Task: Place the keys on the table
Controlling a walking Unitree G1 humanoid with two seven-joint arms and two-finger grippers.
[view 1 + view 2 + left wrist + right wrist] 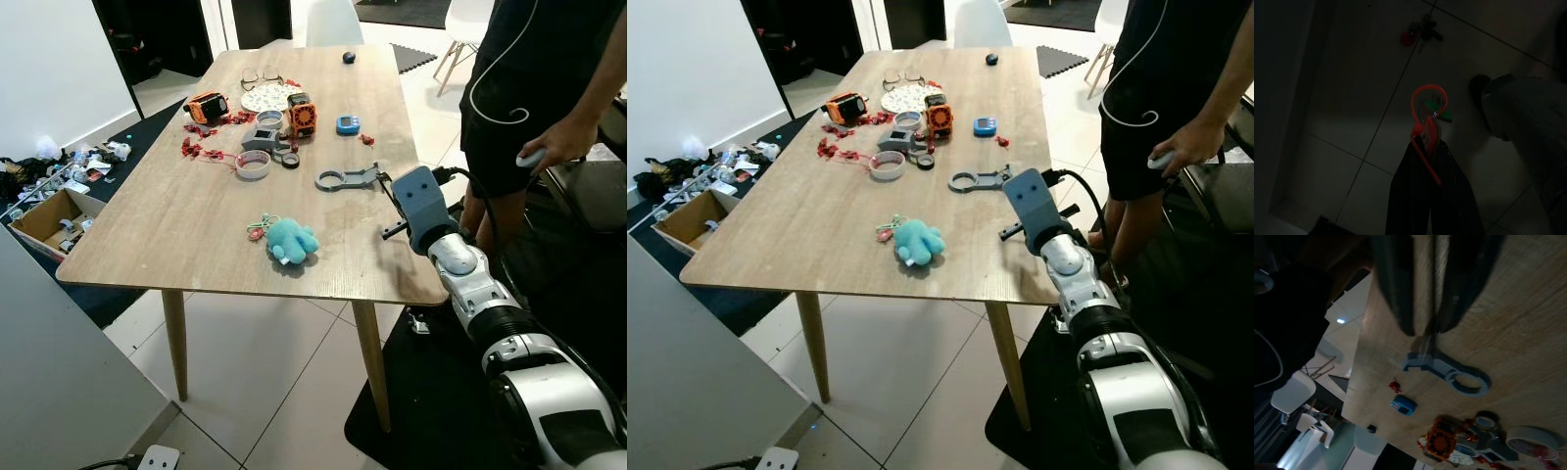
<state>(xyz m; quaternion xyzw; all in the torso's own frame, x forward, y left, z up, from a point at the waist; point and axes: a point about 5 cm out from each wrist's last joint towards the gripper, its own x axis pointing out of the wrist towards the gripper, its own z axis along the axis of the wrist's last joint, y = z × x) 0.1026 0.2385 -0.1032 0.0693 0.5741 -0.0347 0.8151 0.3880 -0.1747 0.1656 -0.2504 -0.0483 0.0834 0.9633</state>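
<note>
Pinching a small bunch of keys (1431, 128), the left gripper (1426, 147) held its two black fingers (1405, 196) closed on them in the dark wrist view. A red loop (1429, 100) stood out beyond the fingertips in line with the fingers, so the bunch's long axis ran along the gripper; a green tag (1440, 111) sat just beside the loop. The bunch hung over dim floor tiles (1352, 98), well apart from the wooden table (176, 225). A second bunch of keys with a red fob (1418, 32) lay on the tiles farther out.

The right gripper (1425, 330) hovered just above the table with its two fingers a narrow gap apart and a thin black frame between them, its far end touching or nearly touching the tail of one grey ring-shaped bracket (345, 179). From the head views the right arm (470, 284) reached forward over the table's near right corner, its blue-grey wrist (423, 206) level with the bracket.

Left of the bracket lay one teal plush toy (291, 240) near the front edge. Beyond the bracket sat two orange items (302, 116), one small blue item (348, 124) and one pair of glasses (260, 76). A person (539, 88) stood right of the table, one hand (549, 147) around a small pale controller.
</note>
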